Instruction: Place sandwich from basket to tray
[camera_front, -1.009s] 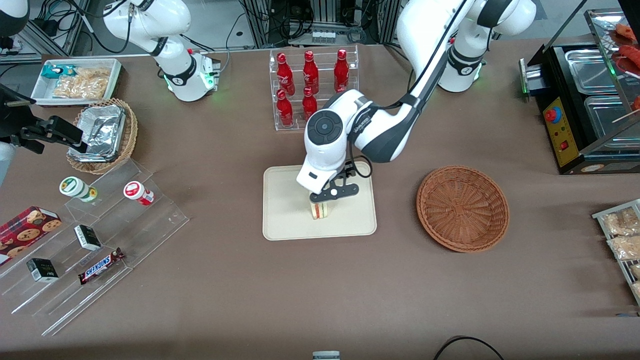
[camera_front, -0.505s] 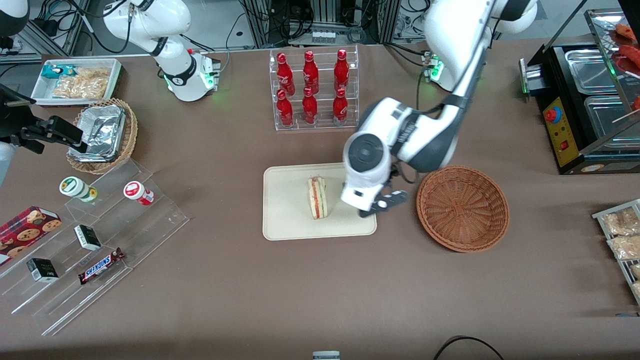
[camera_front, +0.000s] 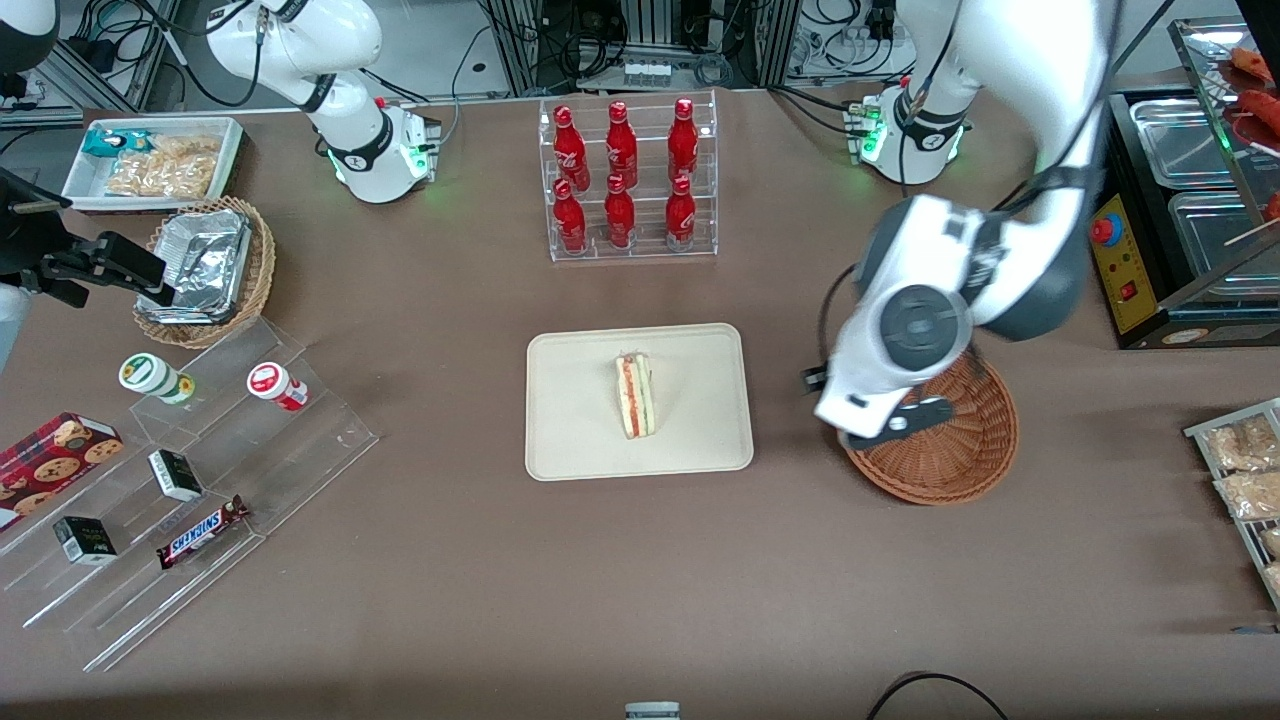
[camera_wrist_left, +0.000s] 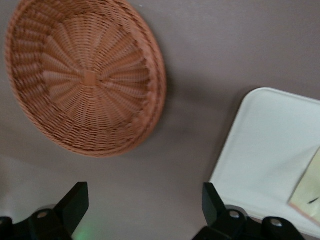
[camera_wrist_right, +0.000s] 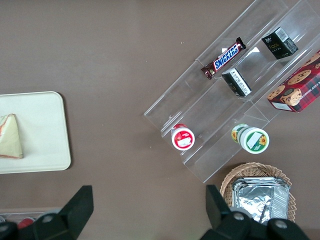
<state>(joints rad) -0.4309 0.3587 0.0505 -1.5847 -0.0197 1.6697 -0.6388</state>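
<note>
Toward the parked arm's end of the table stands a clear plastic step shelf (camera_front: 200, 470) with small snack boxes and a candy bar on it. It has no part in this job.

Near the middle of the table lies the flat cream tray with round corners (camera_front: 575, 440). The little three-cornered sandwich of pale bread (camera_front: 636, 396) sits on it, close to the tray's middle, with its red and green stripes facing up. Nothing is touching the sandwich. Farther from the front camera than the tray stands a clear rack of red bottles (camera_front: 625, 180).

Toward the working arm's end is the round reddish-brown woven basket (camera_front: 965, 470). The wrist view shows the basket with nothing in it.

The left arm's gripper (camera_front: 890, 425) hangs in the air over the edge of the basket nearest the tray, well apart from the sandwich. Its two black fingers (camera_wrist_left: 75, 200) are spread wide and hold nothing.

I think the job is done: the sandwich is out of the basket and resting on the tray. All that looks left is for the arm to go and rest
</note>
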